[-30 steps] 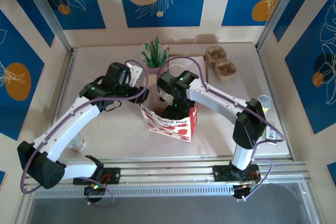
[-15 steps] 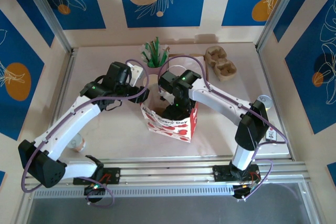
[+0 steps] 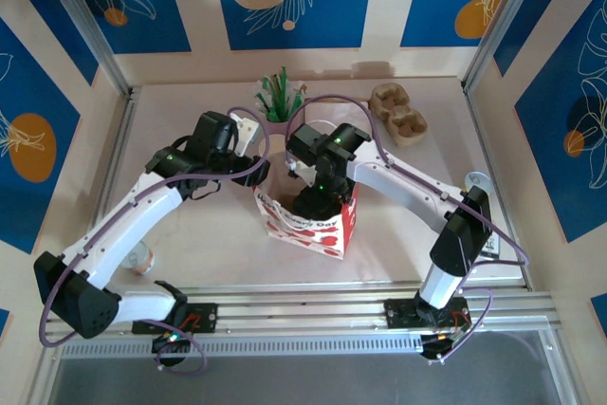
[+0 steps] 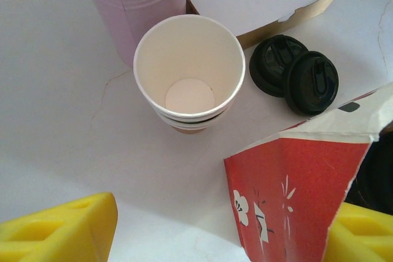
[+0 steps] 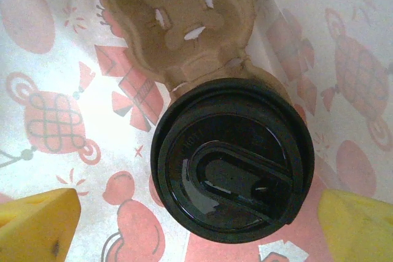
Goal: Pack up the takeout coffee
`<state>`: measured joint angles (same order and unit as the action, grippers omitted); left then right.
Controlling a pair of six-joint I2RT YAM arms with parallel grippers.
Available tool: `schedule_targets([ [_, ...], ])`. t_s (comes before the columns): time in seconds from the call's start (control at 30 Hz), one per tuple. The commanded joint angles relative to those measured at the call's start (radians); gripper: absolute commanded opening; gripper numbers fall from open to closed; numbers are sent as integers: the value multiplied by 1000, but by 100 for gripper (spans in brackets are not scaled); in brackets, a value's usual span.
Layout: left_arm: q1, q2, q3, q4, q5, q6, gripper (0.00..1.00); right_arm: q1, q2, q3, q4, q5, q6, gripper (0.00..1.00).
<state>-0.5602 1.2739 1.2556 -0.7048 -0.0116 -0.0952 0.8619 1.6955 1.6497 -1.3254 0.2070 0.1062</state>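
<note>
Right wrist view shows right tool (image 5: 199,228) spread apart over lidded cup (image 5: 232,162) inside bag (image 5: 49,72).

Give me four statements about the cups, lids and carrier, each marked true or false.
1. The paper cup beside the pink holder has a lid on. False: it stands open and empty.
2. Two black lids lie close to that cup. True.
3. The lidded cup sits in the cardboard carrier. True.
4. Both carrier slots are filled. False: the slot next to the lidded cup is empty.
</note>
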Motion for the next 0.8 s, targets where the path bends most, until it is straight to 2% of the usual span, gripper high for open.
schedule_targets([
  [0.0,14,15,25,-41,-22,14,72,9,-36,34,-42,-5,0,99],
  [0.77,14,16,27,-41,-27,14,73,21,-119,185,-95,2,-19,99],
])
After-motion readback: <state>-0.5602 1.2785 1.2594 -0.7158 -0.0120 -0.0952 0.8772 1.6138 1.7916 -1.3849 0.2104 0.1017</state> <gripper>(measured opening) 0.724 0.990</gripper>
